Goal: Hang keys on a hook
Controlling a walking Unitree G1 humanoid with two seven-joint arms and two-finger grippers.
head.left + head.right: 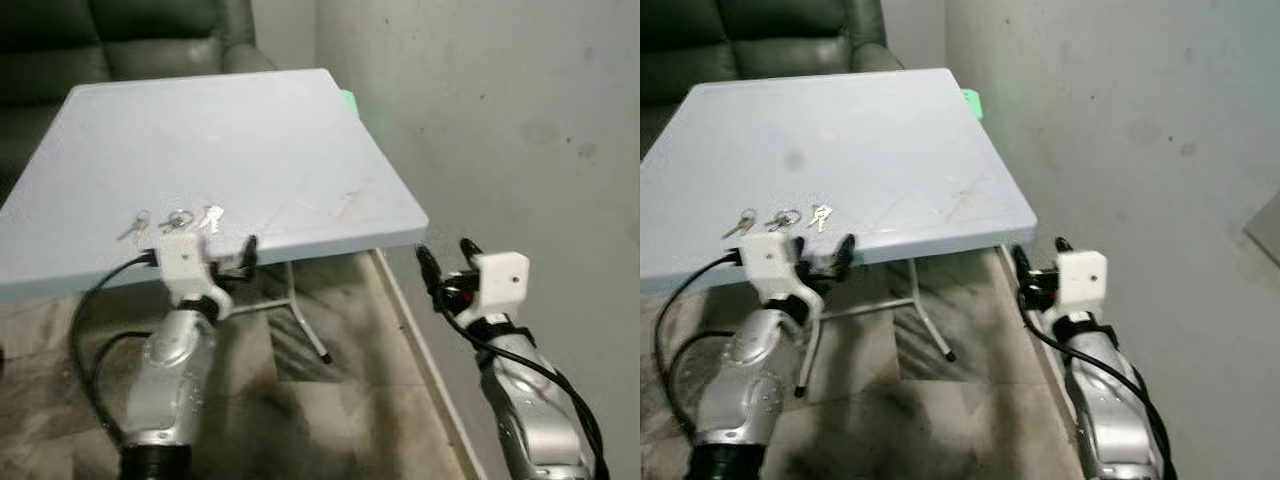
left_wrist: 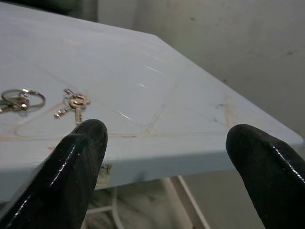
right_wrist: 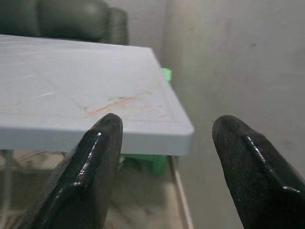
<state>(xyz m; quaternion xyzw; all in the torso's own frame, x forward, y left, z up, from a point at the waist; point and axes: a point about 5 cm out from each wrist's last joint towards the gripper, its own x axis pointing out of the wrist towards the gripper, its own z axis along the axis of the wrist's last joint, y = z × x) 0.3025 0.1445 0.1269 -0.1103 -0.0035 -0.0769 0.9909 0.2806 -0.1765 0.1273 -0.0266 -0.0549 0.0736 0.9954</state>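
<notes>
Three small bunches of silver keys lie in a row near the front edge of the pale blue table (image 1: 230, 130): one on a ring (image 1: 133, 225), a ringed one (image 1: 176, 218) and a bunch on the right. In the left wrist view the right bunch (image 2: 74, 102) and a key ring (image 2: 21, 99) rest just beyond the fingers. My left gripper (image 2: 167, 138) stands open at the table's front edge, right below the keys and touching none. My right gripper (image 1: 447, 250) is open too, off the table's front right corner and close to the wall.
A grey wall (image 1: 500, 120) rises along the right side. A dark green sofa (image 1: 120, 40) stands behind the table. A green object (image 3: 166, 74) sits by the table's far right corner. White folding legs (image 1: 295, 300) stand under the table on a tiled floor.
</notes>
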